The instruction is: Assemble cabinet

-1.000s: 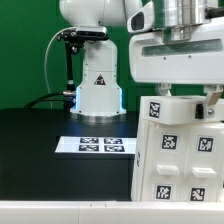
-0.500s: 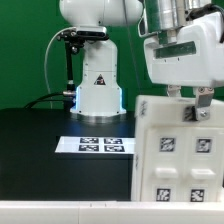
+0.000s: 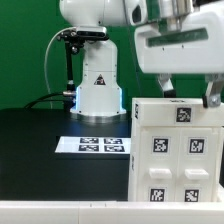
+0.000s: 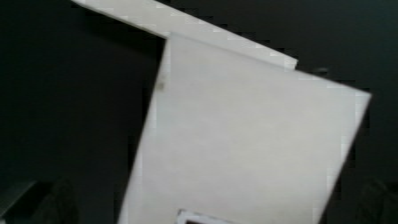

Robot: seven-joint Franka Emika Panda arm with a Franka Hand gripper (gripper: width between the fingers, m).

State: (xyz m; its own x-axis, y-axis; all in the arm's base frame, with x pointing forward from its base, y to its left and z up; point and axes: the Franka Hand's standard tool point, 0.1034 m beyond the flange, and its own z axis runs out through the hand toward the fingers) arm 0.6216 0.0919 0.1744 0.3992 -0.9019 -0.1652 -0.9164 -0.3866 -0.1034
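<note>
The cabinet (image 3: 176,152) is a large white box with several black-and-white marker tags, standing on the black table at the exterior view's right. My gripper (image 3: 189,93) hangs just above its top edge, open, its two fingers (image 3: 165,86) spread wide with nothing held between them. The far fingertip sits at the cabinet's top corner; I cannot tell whether it touches. In the wrist view a plain white face of the cabinet (image 4: 249,140) fills the middle against the dark table, with part of a tag at its edge.
The white robot base (image 3: 98,92) with a triangle sticker stands behind, with black cables beside it. The marker board (image 3: 100,145) lies flat on the black table (image 3: 40,150) at the exterior view's left of the cabinet. A green wall is at the back.
My gripper has opened and let go of the cabinet, then risen a little. The cabinet, tilted before, has settled upright and shifted slightly toward the exterior view's left.
</note>
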